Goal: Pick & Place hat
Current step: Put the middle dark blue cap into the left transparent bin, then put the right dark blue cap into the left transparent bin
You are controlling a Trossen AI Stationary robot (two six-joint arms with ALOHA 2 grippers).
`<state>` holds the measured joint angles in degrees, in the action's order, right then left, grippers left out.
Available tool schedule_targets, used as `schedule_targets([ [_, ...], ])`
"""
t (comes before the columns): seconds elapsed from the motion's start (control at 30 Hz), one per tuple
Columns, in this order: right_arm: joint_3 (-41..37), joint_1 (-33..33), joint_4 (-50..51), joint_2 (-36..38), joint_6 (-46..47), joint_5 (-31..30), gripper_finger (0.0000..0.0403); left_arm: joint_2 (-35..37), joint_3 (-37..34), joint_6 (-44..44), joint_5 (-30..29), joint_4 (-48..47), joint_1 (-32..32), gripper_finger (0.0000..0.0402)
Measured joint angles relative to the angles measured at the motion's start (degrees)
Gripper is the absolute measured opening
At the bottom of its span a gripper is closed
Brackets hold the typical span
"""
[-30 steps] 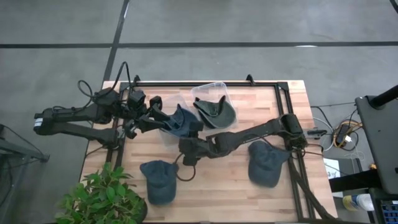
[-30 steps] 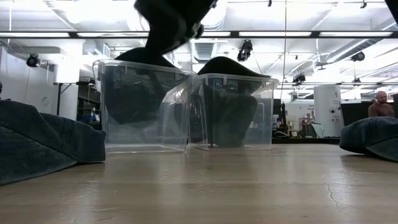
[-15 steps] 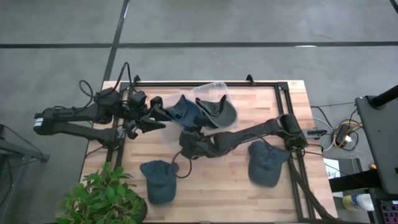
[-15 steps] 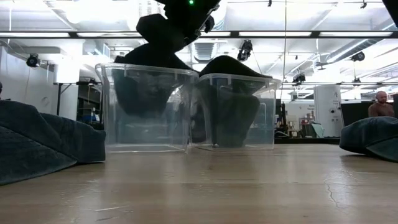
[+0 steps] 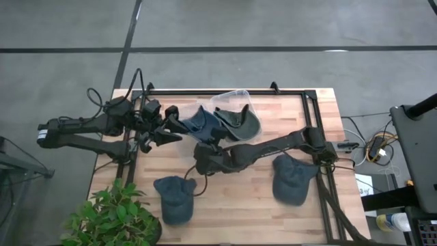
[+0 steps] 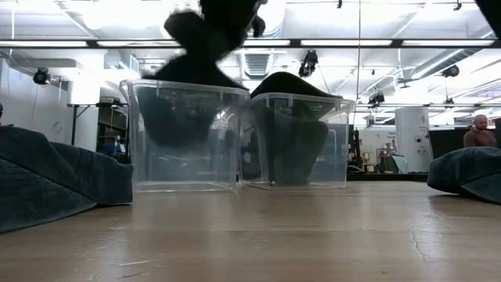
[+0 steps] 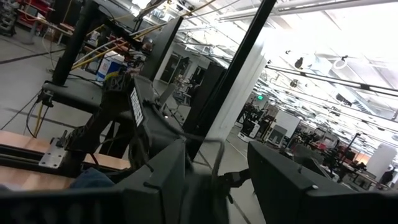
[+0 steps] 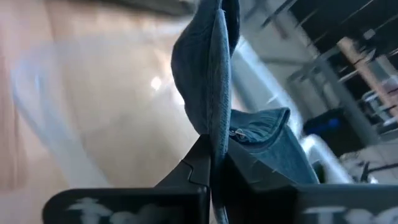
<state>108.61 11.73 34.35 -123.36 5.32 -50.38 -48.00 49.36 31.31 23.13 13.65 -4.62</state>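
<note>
A leafy green potted plant (image 5: 113, 217) is sitting at the near left corner of the wooden table (image 5: 239, 198). Cables (image 5: 372, 147) are trailing over the grey floor beside the table's right edge. A person (image 6: 474, 131) is standing far back in the room

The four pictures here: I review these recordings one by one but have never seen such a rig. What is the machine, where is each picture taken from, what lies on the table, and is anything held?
Two dark robot arms work at a wooden table. One picture looks straight down, one looks level across the tabletop, and one comes from each arm's wrist. On the table stand two clear bins, one with a dark green hat in it. Two blue hats lie loose, with a potted plant at a corner. The right pincer is shut on a blue denim hat over the bins. The left pincer holds the edge of one bin.
</note>
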Motion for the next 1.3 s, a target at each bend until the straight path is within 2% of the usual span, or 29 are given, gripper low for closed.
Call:
schedule_targets([
  [0.1,4.0,-0.93,7.19,-4.0,4.14,2.76,0.0025,-0.01,0.0,-0.02,-0.19,0.08,0.0,0.0168],
  [0.17,6.83,-0.99,8.48,-6.69,4.75,2.33,0.0039,-0.01,0.0,-0.03,-0.22,0.06,0.0,0.0168],
  [0.33,15.71,0.06,9.12,-11.05,-2.1,-1.44,0.0091,-0.01,0.0,-0.03,-0.26,-0.01,0.0,0.0168],
  [0.53,26.43,1.56,12.22,-11.24,-4.25,-2.51,0.0153,-0.01,0.0,0.34,-0.26,-0.19,0.0,0.0168],
  [0.67,25.48,3.88,17.02,-8.59,1.55,0.98,0.0176,-0.01,0.0,0.62,0.57,-0.32,0.0,0.0168],
  [0.93,25.55,12.64,34.56,-4.24,12.46,8.79,0.0168,-0.08,0.0,0.28,2.3,-1.38,0.02,0.0168],
  [1.2,24.41,23.78,55.63,-3.05,36.85,13.44,0.0145,-0.71,0.0,-1.23,2.31,-3.44,0.02,0.0168],
  [1.3,20.33,27.55,54.47,-2.89,42.91,17.08,0.0137,-1.55,0.0,-1.23,2.32,-3.68,0.02,0.0168],
])
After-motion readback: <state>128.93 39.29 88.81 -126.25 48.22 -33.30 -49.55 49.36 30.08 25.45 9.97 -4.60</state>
